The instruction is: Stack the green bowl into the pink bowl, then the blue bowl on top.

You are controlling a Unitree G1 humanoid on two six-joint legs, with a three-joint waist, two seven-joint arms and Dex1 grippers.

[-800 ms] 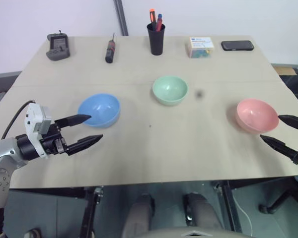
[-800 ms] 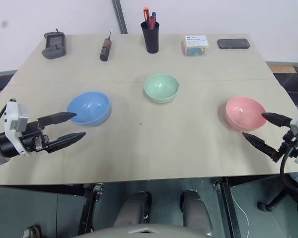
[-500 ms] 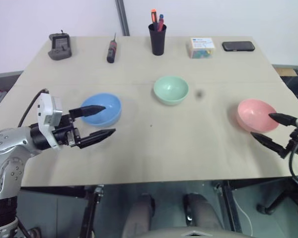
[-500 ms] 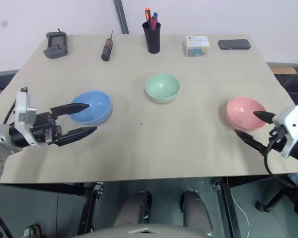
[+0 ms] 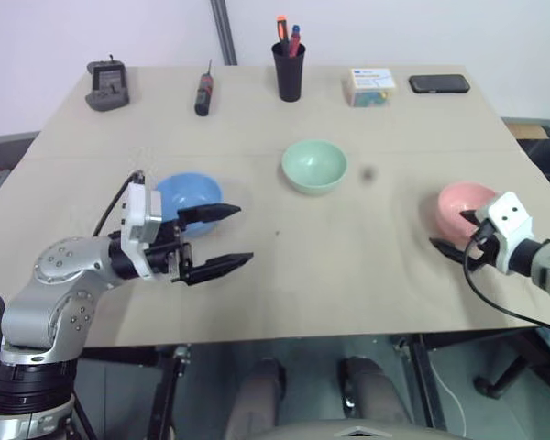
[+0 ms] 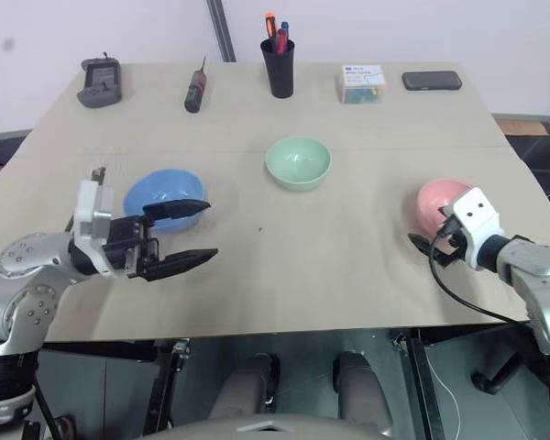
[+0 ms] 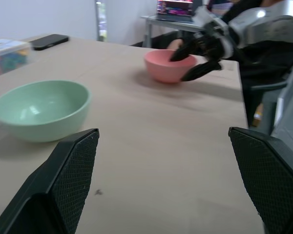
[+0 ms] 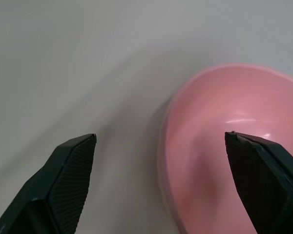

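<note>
The green bowl (image 5: 313, 166) sits upright near the middle of the table (image 5: 348, 266) and serves as the landmark for the rest. The blue bowl (image 5: 185, 194) lies to its left and a little nearer the robot; the pink bowl (image 5: 462, 203) lies to its right, also nearer the robot, close to the table's right edge. All three stand apart, none stacked.

The left gripper (image 5: 225, 237) hangs over the table on the near left of the green bowl, just beside the blue bowl, its two black fingers spread wide and pointing level toward the right. One finger reaches over the blue bowl's near rim; whether it touches cannot be told. In the left wrist view the green bowl (image 7: 40, 109) lies ahead and to the left, not between the spread fingers, well apart from them.

The right gripper (image 5: 454, 231) is at the pink bowl, far to the right of the green bowl, fingers apart and holding nothing. In the right wrist view the pink bowl's (image 8: 224, 146) rim runs between the two fingers, one finger over the bowl's hollow and the other over bare table.

Beyond the green bowl, along the far edge, stand a black pen cup (image 5: 289, 71), a screwdriver (image 5: 203, 92), a small clear box (image 5: 368, 87) and a black phone (image 5: 438, 83).
</note>
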